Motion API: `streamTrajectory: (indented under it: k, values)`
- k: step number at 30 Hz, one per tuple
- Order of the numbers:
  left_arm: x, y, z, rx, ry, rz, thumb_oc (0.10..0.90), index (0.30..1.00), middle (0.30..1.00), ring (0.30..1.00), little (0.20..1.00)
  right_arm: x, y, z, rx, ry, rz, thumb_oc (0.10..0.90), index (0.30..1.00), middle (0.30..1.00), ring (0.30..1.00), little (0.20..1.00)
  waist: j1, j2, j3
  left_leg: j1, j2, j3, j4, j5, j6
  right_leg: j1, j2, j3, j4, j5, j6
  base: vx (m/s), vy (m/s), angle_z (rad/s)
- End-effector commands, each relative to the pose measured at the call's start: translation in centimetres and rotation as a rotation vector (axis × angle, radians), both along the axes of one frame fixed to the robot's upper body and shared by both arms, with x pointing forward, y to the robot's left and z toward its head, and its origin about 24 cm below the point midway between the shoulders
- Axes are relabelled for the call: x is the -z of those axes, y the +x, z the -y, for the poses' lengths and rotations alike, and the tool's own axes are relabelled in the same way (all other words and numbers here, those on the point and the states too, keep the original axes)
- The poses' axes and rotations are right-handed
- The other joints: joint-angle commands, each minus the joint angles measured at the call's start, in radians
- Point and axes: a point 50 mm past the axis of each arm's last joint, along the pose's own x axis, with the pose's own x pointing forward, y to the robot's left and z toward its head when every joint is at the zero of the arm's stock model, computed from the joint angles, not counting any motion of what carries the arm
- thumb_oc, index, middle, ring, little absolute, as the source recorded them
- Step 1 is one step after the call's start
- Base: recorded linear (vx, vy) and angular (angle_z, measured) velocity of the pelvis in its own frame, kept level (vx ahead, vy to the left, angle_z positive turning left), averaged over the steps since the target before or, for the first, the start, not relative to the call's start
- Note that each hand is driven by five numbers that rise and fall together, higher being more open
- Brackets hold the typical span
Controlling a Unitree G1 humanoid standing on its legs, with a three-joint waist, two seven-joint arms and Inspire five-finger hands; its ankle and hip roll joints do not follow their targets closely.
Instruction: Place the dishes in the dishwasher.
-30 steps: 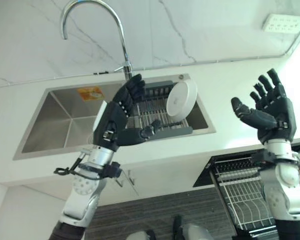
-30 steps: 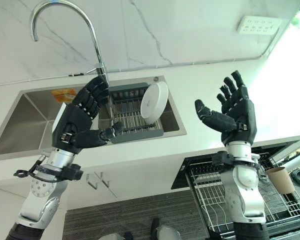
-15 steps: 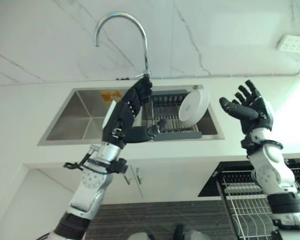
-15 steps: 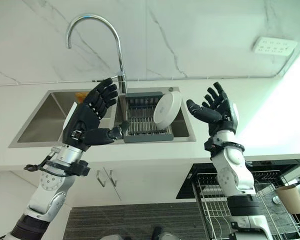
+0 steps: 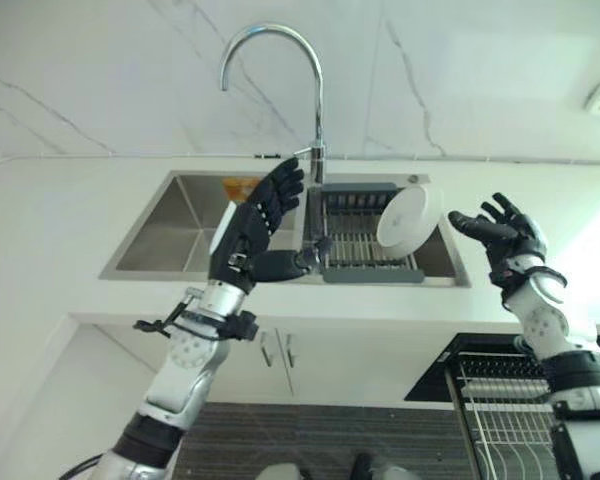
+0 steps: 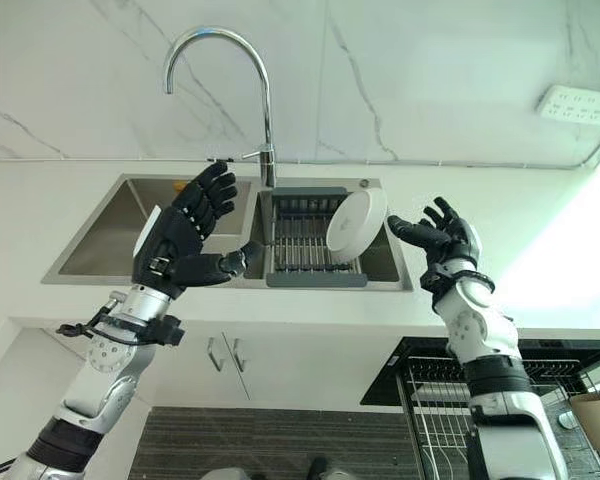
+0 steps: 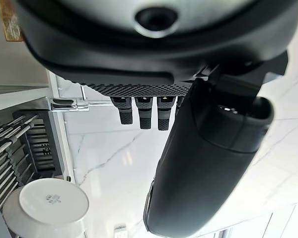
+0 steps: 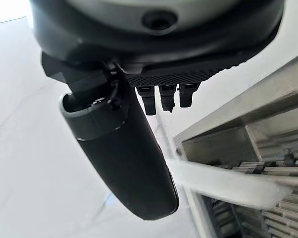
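White marble wall, white counter, steel sink (image 5: 170, 235) mid-frame, tap (image 5: 280, 80) above. Plate (image 5: 408, 218) stands on edge in drying rack (image 5: 355, 240), centre-right, face toward right hand (image 5: 500, 235). Both hands empty, fingers spread; left hand (image 5: 250, 230) left of rack. Dishwasher rack (image 5: 500, 420) lower right. Plate likely stiff, glazed, slippery, breakable: pinch rim at top edge.

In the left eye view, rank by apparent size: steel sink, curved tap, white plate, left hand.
1. Stainless steel sink, largest.
2. Curved chrome tap.
3. Dark left hand; it is nearer the camera, so its rank is unsure.
4. Round white plate, smallest.
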Motion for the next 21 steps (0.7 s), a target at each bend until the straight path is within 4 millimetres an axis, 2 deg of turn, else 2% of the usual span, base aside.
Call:
streamTrajectory:
  k: [1, 11, 16, 21]
  values:
    - [-4.6, -0.2, 1.2, 0.077, -0.034, 0.226, 0.8, 0.9, 0.9, 0.9, 0.9, -6.4, 1.3, 0.8, -0.005, -0.035, 0.208, 0.8, 0.9, 0.9, 0.9, 0.9, 0.016, -0.013, -0.076, 0.03, 0.02, -0.004, -0.061, -0.041, -0.068, 0.112, -0.023, 0.035, 0.014, -0.191, 0.112, 0.0, 0.0, 0.0]
    - [-4.9, 0.2, 1.2, 0.081, -0.033, 0.225, 0.8, 0.9, 0.9, 0.9, 0.9, -6.3, 2.1, 1.1, -0.038, -0.032, 0.163, 0.8, 0.9, 0.9, 0.9, 0.9, 0.025, -0.013, -0.075, 0.03, 0.014, -0.006, -0.061, -0.04, -0.07, 0.117, -0.031, 0.025, 0.014, -0.191, 0.115, 0.0, 0.006, 0.02]
    - [-5.0, 0.3, 1.2, 0.079, -0.039, 0.223, 0.8, 0.9, 0.9, 0.9, 0.9, -6.9, 2.6, 0.5, -0.065, -0.058, 0.169, 0.8, 0.9, 0.9, 0.9, 0.9, 0.034, -0.013, -0.073, 0.03, 0.011, -0.006, -0.061, -0.037, -0.07, 0.121, -0.037, 0.012, 0.014, -0.19, 0.115, -0.02, 0.039, 0.03]
    - [-5.0, 0.3, 1.1, 0.083, -0.038, 0.224, 0.8, 0.9, 0.9, 0.9, 0.9, -8.1, 2.7, 0.8, -0.052, -0.053, 0.206, 0.8, 0.9, 0.9, 0.9, 0.9, 0.04, -0.015, -0.072, 0.029, 0.007, -0.009, -0.061, -0.037, -0.07, 0.124, -0.041, 0.003, 0.014, -0.191, 0.115, -0.01, 0.018, 0.04]
